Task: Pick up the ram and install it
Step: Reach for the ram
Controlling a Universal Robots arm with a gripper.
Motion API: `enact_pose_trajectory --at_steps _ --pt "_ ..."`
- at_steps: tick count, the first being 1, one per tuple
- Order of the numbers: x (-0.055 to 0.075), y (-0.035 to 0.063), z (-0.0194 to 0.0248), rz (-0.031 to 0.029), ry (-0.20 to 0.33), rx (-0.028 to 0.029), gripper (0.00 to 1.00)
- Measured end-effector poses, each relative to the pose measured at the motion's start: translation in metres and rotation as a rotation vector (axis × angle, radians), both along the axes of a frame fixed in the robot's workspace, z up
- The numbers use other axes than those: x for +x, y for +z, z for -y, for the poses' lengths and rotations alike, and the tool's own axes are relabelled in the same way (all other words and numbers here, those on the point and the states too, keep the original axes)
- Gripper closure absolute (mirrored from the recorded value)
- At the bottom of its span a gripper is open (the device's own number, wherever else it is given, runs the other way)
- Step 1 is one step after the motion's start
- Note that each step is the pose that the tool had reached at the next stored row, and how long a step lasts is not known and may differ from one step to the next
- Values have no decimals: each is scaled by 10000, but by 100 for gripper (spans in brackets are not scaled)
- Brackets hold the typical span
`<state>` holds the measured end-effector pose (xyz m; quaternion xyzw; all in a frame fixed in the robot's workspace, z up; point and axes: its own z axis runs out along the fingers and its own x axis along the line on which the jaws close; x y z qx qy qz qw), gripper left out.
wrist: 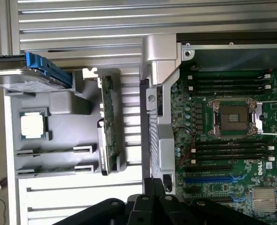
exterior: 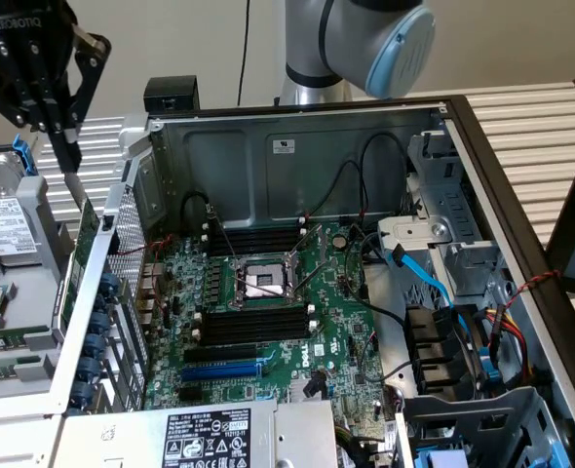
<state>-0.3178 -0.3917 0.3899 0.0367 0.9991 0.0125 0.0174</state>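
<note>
Hand pressed together, empty, over the tray. The ram stands on edge there. It looks light, stiff and fragile, so you'd best pinch its flat faces mid-length.

Probably a robotics lab: open computer case on slatted metal table, robot arm behind the case, parts tray beside it.

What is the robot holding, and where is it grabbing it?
Nothing. The end effector is shut and empty; the ram stands in the gray tray beside the computer case.
</note>
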Motion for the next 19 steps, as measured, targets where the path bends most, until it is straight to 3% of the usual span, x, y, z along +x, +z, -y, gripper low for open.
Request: enact_pose_trajectory --at_steps 19 --pt "-864 -3 0 -1 0 6 90"
